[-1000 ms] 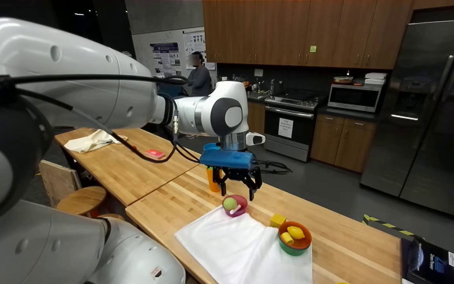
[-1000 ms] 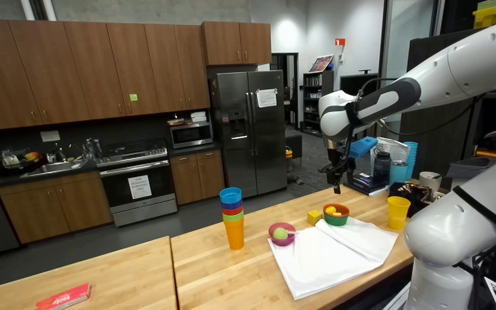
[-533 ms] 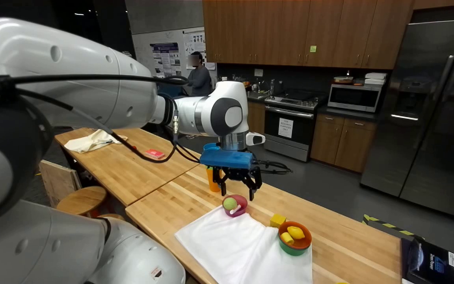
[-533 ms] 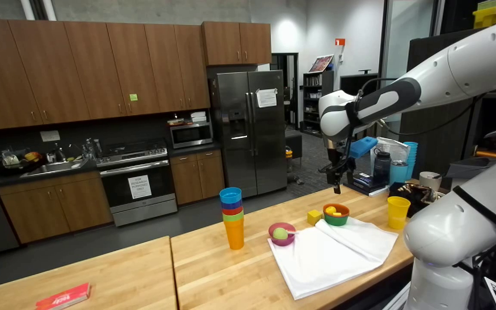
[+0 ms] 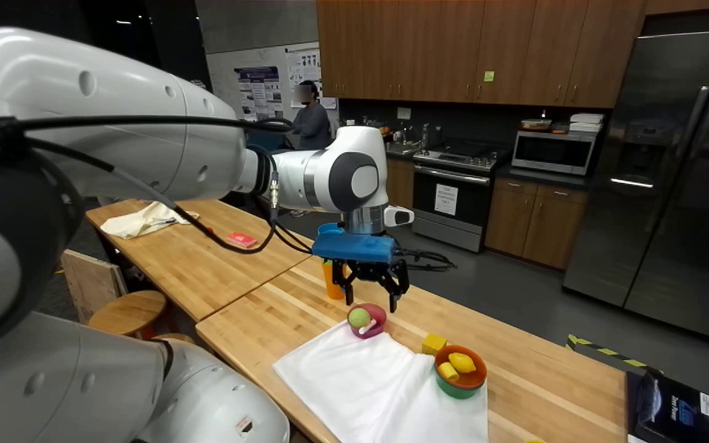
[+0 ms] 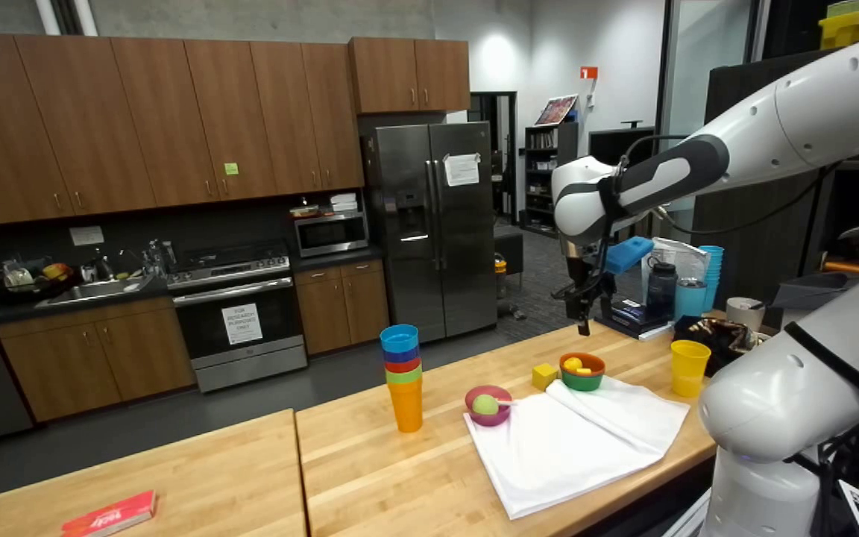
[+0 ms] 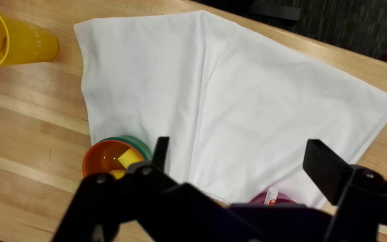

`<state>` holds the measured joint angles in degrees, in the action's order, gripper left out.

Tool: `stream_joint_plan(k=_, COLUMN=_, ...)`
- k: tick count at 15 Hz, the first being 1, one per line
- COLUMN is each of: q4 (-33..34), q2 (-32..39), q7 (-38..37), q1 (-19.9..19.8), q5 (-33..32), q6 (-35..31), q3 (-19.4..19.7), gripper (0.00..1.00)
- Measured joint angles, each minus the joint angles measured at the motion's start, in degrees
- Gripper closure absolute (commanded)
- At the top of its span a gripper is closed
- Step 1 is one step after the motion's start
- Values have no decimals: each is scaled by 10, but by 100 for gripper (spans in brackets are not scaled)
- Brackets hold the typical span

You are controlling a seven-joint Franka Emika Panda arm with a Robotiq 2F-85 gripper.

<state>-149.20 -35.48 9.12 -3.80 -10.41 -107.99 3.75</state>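
A white robot arm (image 6: 810, 115) extends over a wooden table (image 5: 551, 387), sloping to a bent wrist (image 5: 360, 172); its gripper (image 5: 371, 304) hangs pointing downward, fingers (image 7: 326, 170) spread wide apart. On the table below lies a white cloth (image 5: 354, 378), with a pink bowl (image 5: 378, 313) at one corner.

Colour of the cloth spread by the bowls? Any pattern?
Plain white, no visible pattern. The cloth shows best in the wrist view.

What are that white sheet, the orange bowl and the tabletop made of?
White sheet: likely fabric, matte; it drapes in soft folds.
Orange bowl: glossy, with small highlights inside; plastic or glazed ceramic, I can't tell.
Tabletop: apparently wood, smooth, showing grained strips.
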Motion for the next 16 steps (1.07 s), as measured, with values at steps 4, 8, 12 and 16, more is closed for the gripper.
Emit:
stream_joint_plan(k=4, q4=24, q2=4, q7=21, q1=11, q5=-18, q6=-1, q3=-7, gripper=0)
stream_joint_plan(k=8, q4=61, q2=13, q7=117, q1=54, q5=-16, q6=1, q3=-2, gripper=0)
stream_joint_plan(k=12, q4=71, q2=15, q7=211, q1=79, q5=-11, q6=1, q3=24, gripper=0)
stream_joint_plan(k=16, q4=71, q2=15, q7=221, q1=80, q5=-12, q6=1, q3=31, gripper=0)
